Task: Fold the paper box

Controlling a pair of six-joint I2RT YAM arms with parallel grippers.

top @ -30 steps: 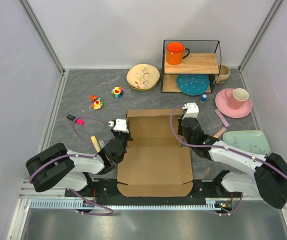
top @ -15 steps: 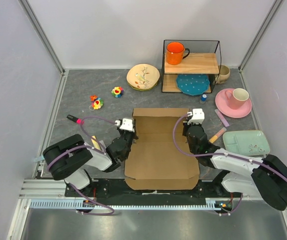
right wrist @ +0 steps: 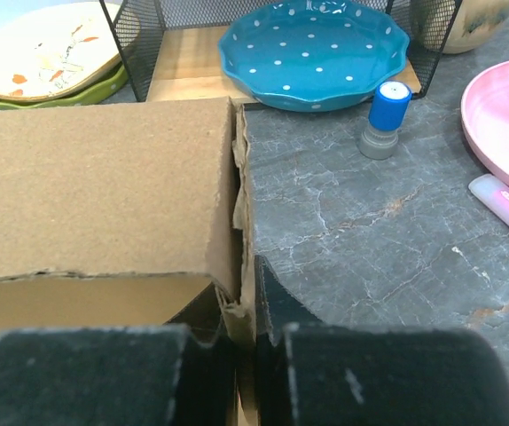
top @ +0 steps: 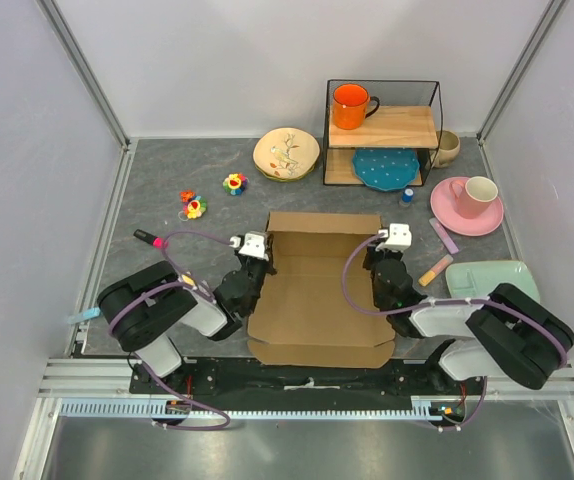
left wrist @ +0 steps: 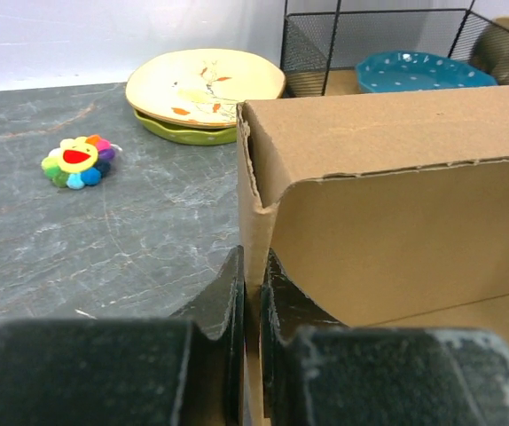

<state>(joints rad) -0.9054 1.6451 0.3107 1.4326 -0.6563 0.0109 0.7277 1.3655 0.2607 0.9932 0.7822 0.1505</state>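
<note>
The paper box (top: 317, 295) is a brown cardboard sheet lying in the middle of the table, its far end folded up into a wall (left wrist: 387, 186) with a flap bent over the top. My left gripper (top: 255, 262) is shut on the box's left side wall (left wrist: 253, 257), one finger on each face. My right gripper (top: 381, 262) is shut on the right side wall (right wrist: 244, 266) in the same way. In the right wrist view the torn cardboard edge (right wrist: 238, 209) runs up between the fingers.
A black wire shelf (top: 382, 130) holds an orange mug (top: 350, 105) and a teal plate (top: 385, 167). A cream plate (top: 287, 153), flower toys (top: 234, 183), a pink plate with cup (top: 467, 203), a blue-capped stamp (right wrist: 386, 120), a green dish (top: 492, 282) and markers (top: 150, 238) surround the box.
Both grippers have moved a little to the right while holding the box's side walls. The box has moved with them and its far end still stands folded up.
</note>
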